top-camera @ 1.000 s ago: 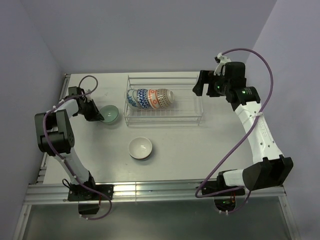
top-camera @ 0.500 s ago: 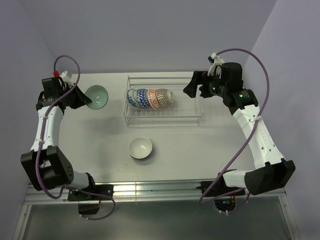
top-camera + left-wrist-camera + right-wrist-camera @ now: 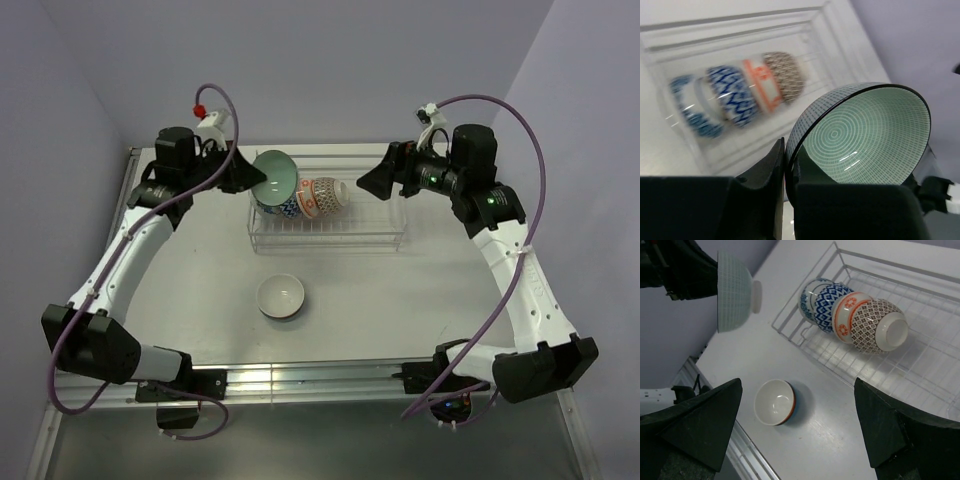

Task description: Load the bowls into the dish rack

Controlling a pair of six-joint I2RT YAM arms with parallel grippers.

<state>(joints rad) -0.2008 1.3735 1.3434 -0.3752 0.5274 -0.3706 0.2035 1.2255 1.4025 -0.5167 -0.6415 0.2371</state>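
My left gripper (image 3: 247, 176) (image 3: 788, 161) is shut on the rim of a green bowl (image 3: 276, 174) (image 3: 865, 130) with a checked outside. It holds the bowl tilted in the air over the left end of the dish rack (image 3: 380, 233) (image 3: 920, 315). In the rack a row of bowls lies nested on its side: blue-and-white (image 3: 830, 307), orange-red (image 3: 846, 307) (image 3: 308, 196) and grey-brown (image 3: 875, 325) (image 3: 332, 192). A white bowl (image 3: 281, 296) (image 3: 775, 401) stands upright on the table in front of the rack. My right gripper (image 3: 366, 184) (image 3: 800, 440) is open and empty, above the rack's right part.
The rack's right half (image 3: 370, 215) holds no bowls. Purple walls close in the table at the back and both sides. A metal rail (image 3: 320, 378) runs along the near edge. The green bowl also shows in the right wrist view (image 3: 735, 290), high at the left.
My left arm has swung from the table's left side up and right, carrying the green bowl over the rack's left end. My right gripper has shifted slightly left and higher.
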